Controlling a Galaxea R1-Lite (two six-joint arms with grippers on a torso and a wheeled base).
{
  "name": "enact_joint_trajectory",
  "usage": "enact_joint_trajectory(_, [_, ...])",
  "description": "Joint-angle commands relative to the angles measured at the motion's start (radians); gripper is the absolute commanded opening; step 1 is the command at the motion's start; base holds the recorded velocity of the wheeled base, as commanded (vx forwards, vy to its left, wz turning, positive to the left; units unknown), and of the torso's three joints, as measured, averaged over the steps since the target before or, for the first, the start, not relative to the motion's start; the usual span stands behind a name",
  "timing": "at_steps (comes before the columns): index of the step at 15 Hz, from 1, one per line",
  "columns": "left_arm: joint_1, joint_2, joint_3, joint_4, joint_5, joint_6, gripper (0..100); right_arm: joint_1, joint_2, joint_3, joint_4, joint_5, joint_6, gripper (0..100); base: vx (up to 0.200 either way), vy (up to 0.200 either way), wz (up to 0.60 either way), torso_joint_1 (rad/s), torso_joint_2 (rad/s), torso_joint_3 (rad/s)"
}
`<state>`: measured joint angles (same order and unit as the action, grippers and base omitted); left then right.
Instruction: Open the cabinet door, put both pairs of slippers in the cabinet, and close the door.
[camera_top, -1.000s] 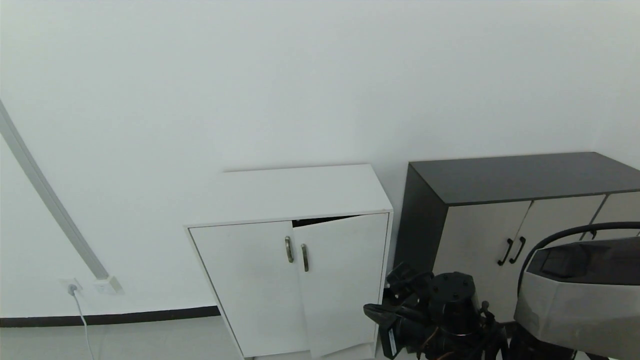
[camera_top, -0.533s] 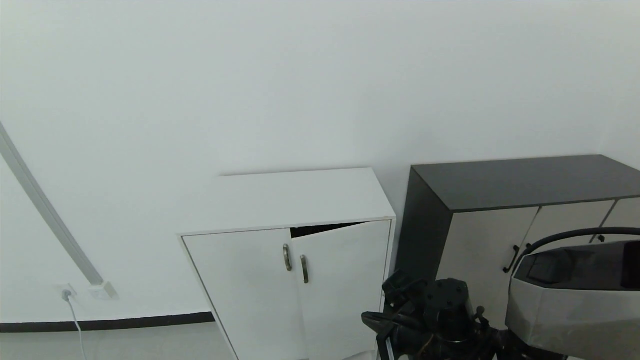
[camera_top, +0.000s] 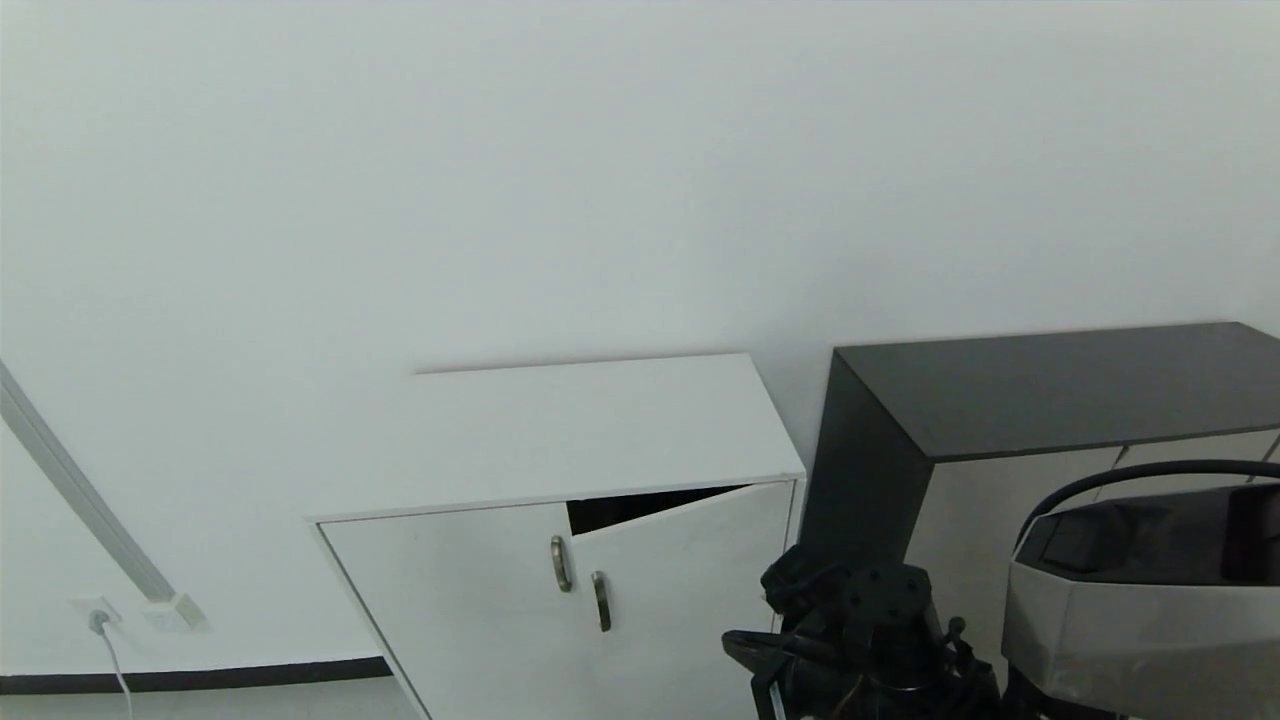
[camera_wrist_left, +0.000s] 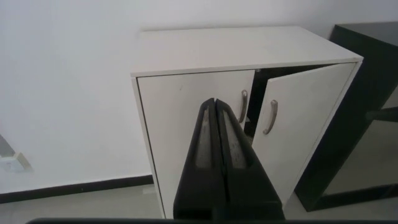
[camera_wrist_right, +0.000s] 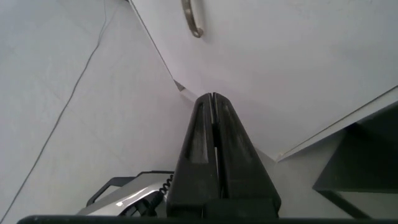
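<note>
You look to be opening the white wooden cabinet (camera_top: 590, 420) — its right door (camera_top: 690, 590) is barely ajar, left gripper (camera_wrist_left: 215, 102) and right gripper (camera_wrist_right: 212, 96) both pinched closed, empty — so swing it wide next.

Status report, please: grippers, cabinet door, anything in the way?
Left gripper shut, empty. Right gripper shut, empty, low by right door. Right door ajar, left door shut. Black cabinet close on hinge side.

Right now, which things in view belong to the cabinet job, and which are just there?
Job: white cabinet; right door, ajar; left gripper, shut; right gripper, shut.
Just there: black cabinet; wall socket; wall conduit.
</note>
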<state>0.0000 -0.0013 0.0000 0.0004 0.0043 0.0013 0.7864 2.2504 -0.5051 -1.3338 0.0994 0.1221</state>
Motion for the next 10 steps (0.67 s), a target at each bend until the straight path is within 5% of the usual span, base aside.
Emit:
enact_joint_trajectory(1, [0.0,0.001,0.0,0.0,0.0,0.0,0,0.001,0.018,-0.006,-0.001,0.0,0.001,0,0.0,0.0,0.0,0.0,0.0,0.0])
enact_joint_trajectory(10, [0.0,0.001,0.0,0.0,0.0,0.0,0,-0.018,0.152,-0.199,0.041,-0.03,0.013,0,0.0,0.0,0.0,0.0,0.0,0.0])
